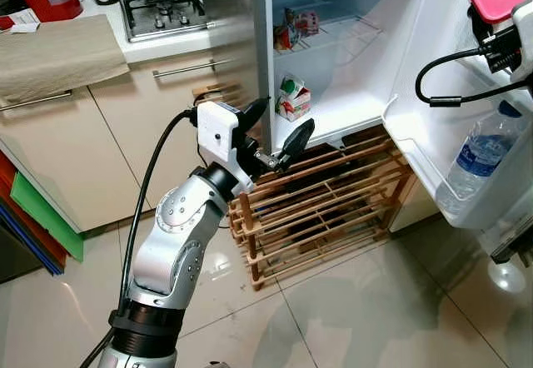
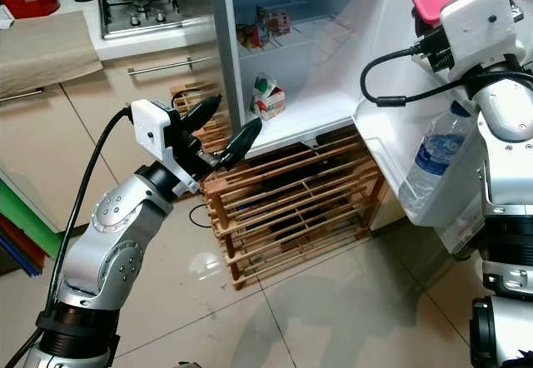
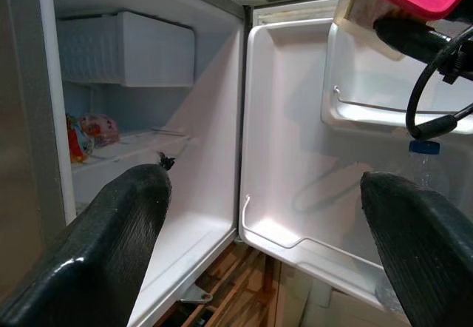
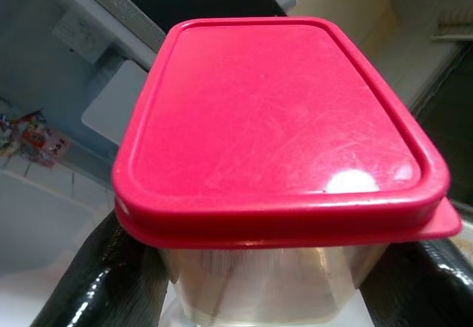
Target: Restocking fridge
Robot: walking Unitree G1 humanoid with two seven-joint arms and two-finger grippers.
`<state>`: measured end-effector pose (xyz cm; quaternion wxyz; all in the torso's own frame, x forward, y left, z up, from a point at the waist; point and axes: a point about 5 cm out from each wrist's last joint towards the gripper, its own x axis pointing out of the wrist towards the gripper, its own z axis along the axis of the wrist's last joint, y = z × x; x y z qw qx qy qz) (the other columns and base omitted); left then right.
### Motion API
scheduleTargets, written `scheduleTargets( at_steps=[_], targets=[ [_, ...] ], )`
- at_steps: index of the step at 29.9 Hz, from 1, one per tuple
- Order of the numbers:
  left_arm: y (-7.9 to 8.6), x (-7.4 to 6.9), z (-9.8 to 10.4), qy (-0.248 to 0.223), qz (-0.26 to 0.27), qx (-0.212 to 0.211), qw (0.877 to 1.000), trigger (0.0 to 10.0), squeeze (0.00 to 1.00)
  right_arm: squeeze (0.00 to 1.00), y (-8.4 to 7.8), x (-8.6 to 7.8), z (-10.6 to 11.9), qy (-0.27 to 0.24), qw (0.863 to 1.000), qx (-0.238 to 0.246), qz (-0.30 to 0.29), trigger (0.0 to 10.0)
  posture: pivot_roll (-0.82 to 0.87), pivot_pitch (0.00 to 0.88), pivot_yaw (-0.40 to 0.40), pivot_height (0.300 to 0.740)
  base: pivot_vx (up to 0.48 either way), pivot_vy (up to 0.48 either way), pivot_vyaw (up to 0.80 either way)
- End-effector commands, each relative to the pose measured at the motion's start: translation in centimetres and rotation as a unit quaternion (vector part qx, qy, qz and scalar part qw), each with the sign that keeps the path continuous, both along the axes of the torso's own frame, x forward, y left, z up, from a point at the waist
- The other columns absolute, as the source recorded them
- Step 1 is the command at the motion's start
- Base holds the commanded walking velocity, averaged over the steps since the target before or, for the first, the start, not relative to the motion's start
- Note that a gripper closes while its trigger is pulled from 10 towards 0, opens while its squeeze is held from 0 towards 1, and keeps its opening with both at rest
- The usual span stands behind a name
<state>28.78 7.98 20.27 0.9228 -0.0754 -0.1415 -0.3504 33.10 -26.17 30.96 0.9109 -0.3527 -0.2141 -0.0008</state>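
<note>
Box: a see-through plastic box with a pink lid (image 4: 281, 127) sits between the two black fingers of the right hand (image 4: 273, 282). It is held up high, near the top of the open white fridge door (image 1: 433, 93).
Right hand: its fingers (image 4: 96, 282) press on both sides of the box, just under the lid. The hand is closed around the box and holds it tilted.
Left hand: the left hand (image 2: 221, 131) is raised in front of the small white fridge with the open door (image 2: 291, 52). Its two black fingers (image 3: 118, 245) are spread wide apart. It holds nothing and touches nothing. It is well apart from the box.
Bottle: a clear plastic water bottle with a blue cap (image 1: 483, 156) stands in the lower door shelf (image 1: 425, 168), below the box.
Inside the fridge: a small red, green and white carton (image 1: 293, 97) stands on the fridge floor. Some bright packets (image 1: 296, 28) lie on the wire shelf above it.
Under the fridge: a wooden slat rack (image 1: 325, 201) stands on the shiny tile floor (image 1: 350, 318).
Tabletop: a white tabletop (image 1: 154, 39) with a gas stove (image 1: 162, 10) is to the left of the fridge. A beige cloth (image 1: 54, 56) lies on it.
</note>
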Motion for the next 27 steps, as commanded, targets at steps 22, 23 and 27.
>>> scheduleTargets(
  at_steps=[22,23,27],
  targets=[
    [-0.3,0.2,0.0,0.008,-0.021,0.008,1.0,10.0,0.0,0.0,-3.5,0.2,-0.2,0.064,0.992,-0.008,-0.111,10.0,-0.15,0.0,0.066,0.74,0.0,0.0,0.0],
    [-0.3,0.2,0.0,0.008,-0.022,0.008,1.0,10.0,0.0,0.0,-3.7,0.3,-0.4,0.07,0.99,0.001,-0.119,10.0,-0.15,0.0,0.065,0.74,0.0,0.0,0.0],
    [-0.3,0.1,0.0,0.01,-0.026,0.011,1.0,10.0,0.0,0.0,-5.0,0.4,-2.0,0.11,0.981,0.056,-0.152,10.0,-0.15,0.0,0.065,0.74,0.0,0.0,0.0]
  ],
)
